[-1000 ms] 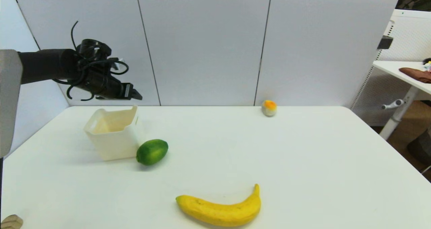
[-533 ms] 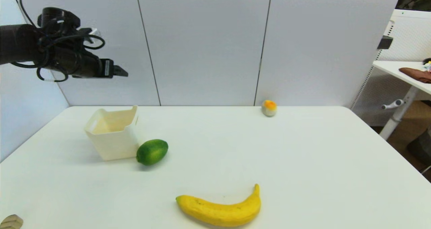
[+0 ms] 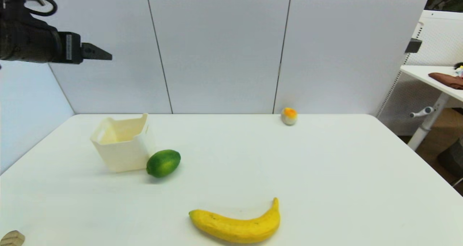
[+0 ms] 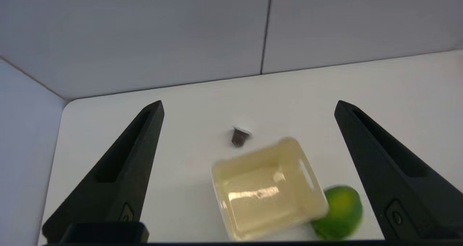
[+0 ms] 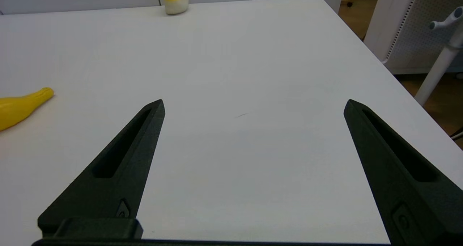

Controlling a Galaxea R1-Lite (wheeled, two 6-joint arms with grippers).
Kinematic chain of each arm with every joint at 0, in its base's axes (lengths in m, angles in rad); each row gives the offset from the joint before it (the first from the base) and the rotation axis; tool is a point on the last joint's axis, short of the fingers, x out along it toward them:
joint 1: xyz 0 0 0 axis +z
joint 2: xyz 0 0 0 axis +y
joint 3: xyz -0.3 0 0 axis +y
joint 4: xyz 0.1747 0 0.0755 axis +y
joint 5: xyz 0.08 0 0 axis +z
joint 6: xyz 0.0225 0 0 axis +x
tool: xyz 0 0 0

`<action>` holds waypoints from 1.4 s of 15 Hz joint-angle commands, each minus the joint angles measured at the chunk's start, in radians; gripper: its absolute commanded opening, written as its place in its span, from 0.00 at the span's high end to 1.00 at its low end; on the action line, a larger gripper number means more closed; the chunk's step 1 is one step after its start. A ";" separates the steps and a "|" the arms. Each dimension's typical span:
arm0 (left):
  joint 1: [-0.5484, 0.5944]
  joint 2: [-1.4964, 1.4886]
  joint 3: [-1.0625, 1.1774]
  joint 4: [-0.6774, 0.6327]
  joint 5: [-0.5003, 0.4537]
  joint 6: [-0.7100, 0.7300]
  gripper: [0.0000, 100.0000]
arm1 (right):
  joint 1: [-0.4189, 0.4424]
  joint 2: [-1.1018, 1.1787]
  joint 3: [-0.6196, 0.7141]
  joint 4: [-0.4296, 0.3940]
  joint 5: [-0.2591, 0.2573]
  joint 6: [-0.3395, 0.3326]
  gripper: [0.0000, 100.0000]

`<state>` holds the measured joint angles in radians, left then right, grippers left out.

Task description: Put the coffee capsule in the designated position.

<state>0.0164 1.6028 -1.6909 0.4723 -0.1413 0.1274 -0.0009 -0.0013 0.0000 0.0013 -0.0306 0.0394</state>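
One coffee capsule [image 4: 239,136] lies on the white worktop [image 3: 253,159], just beside the far outer wall of the bin and apart from it, not inside. It shows only in the left wrist view; in the head view the bin's tall wall hides it.

One cream-white bin [image 3: 121,144] stands at the far left of the worktop, open side up, with nothing visible inside in the left wrist view [image 4: 267,191]. One green lime [image 3: 163,162] sits against the bin's near right corner, touching or nearly touching it.

One yellow banana [image 3: 237,222] lies near the front edge, about the middle, well apart from the bin. One orange-and-grey ball [image 3: 289,116] rests at the far edge, right of centre, beside the wall panels. One small tan object [image 3: 12,238] shows at the near left corner, cut by the picture's edge.

Two pincers show. The left pincer [image 3: 97,52] hangs high above the far left of the worktop, pointing right, well above the bin; its two black fingers [image 4: 119,177] are spread wide and hold nothing. The right pincer [image 5: 253,105] is low over the bare right half of the worktop, out of the head view, its two fingers [image 5: 115,166] also spread wide and holding nothing.
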 commanded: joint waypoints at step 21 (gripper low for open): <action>-0.018 -1.606 1.593 -0.411 0.006 0.046 0.00 | -0.001 0.001 0.000 0.000 0.000 0.001 0.00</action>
<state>-0.0066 0.1038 -0.2026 0.0696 -0.1417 0.1913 -0.0013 -0.0013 0.0000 0.0017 -0.0306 0.0398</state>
